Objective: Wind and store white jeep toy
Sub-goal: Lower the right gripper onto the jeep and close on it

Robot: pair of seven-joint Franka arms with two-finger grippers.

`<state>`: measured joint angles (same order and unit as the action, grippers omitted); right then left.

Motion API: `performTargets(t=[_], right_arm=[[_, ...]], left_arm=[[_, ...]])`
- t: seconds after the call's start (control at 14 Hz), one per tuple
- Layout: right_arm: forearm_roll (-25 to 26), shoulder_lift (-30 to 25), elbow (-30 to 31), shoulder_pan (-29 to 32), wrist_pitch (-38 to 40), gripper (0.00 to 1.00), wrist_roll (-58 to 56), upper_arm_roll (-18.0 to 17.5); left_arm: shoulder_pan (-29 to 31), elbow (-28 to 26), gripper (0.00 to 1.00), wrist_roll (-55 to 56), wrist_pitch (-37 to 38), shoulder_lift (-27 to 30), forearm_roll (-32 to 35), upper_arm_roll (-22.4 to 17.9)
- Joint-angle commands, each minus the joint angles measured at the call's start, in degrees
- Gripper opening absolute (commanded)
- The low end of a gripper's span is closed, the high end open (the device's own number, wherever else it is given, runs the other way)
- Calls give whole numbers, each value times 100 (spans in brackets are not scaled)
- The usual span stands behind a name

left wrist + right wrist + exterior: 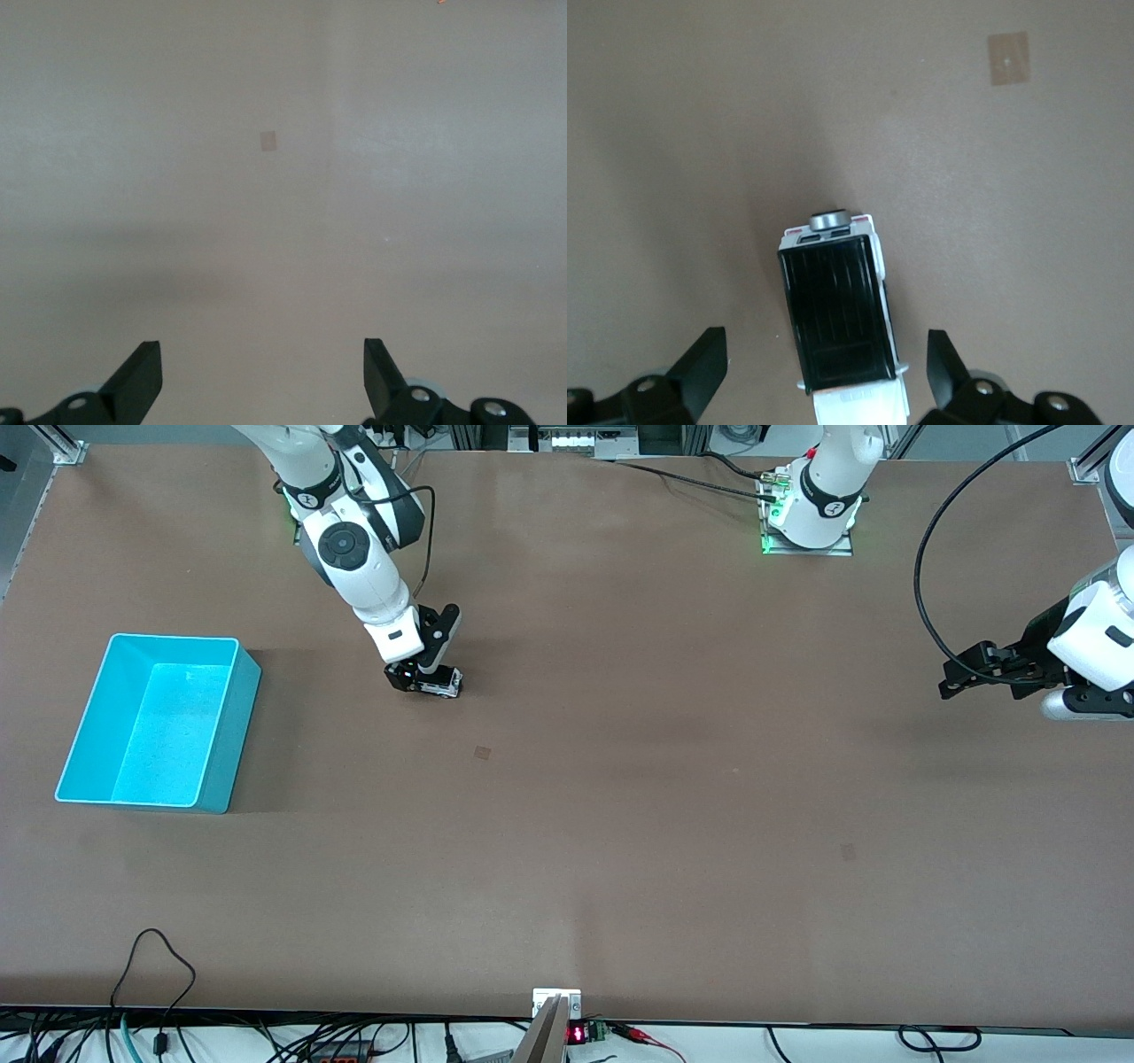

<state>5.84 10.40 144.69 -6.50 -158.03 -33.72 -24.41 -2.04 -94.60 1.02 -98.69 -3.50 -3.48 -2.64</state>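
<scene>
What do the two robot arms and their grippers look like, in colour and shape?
Both arms are glossy white with rounded links and black joint bands. The right gripper and left gripper are black, with two wedge-shaped fingers. A black cable loops along the left arm. Green lights glow at both bases.

Glossy plastic white jeep toy, matt table

Broad matte brown tabletop under even overhead light; aluminium frame posts at its corners; black cables along the edge nearest the front camera.
</scene>
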Motion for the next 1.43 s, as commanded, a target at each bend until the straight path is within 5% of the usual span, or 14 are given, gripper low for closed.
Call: performTargets(t=[0.0, 0.43, 0.93, 1.36], right_arm=[[146, 217, -107, -10, -114, 100, -38, 24], [224, 463, -116, 8, -325, 72, -65, 77], [366, 534, -318, 26, -334, 5, 49, 375], [251, -124, -660, 34, 410, 0, 1479, 604]], left_arm=[[-69, 21, 100, -40, 8, 34, 58, -61], [-69, 30, 100, -32, -18, 25, 67, -61], [-42, 56, 100, -32, 17, 16, 58, -70], [80, 21, 100, -32, 8, 8, 67, -36]])
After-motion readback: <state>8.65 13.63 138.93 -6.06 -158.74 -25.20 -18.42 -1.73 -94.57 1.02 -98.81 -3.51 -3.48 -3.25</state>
